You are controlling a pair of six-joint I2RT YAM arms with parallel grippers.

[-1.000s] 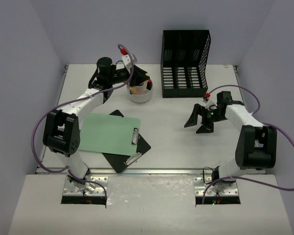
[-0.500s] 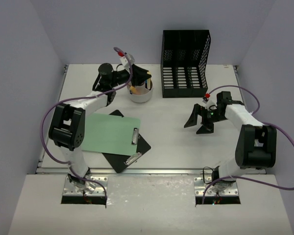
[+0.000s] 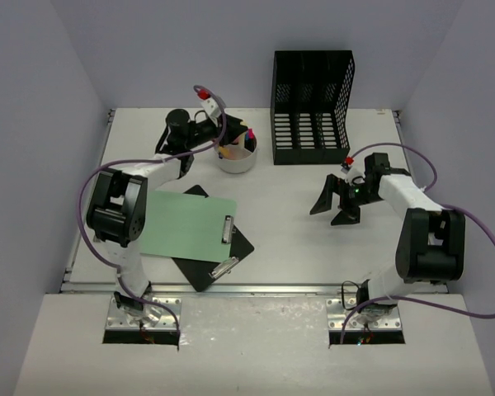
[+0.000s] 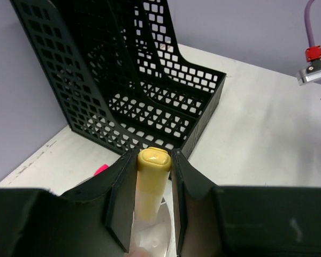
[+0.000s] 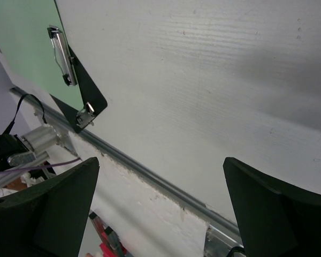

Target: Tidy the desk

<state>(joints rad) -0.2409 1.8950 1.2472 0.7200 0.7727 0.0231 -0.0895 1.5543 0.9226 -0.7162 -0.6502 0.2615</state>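
Desk (image 3: 289, 235) spans the enclosure floor ahead of both bases. Left arm is stretched toward eleven o'clock, wrist level above the white cup (image 3: 236, 159). Left gripper (image 4: 153, 156) jaws are narrowly set, clamping a yellow marker (image 4: 151, 184). Right arm is folded at three o'clock. Right gripper (image 3: 340, 206) jaws are spread wide, empty, above bare desk. File rack (image 3: 311, 99) stands at one o'clock.

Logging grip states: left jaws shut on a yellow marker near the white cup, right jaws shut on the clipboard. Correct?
Not quite. The right jaws stand wide open and empty over the desk, apart from the clipboard; the right wrist view shows it. The left jaws are shut on the yellow marker near the white cup, as stated.
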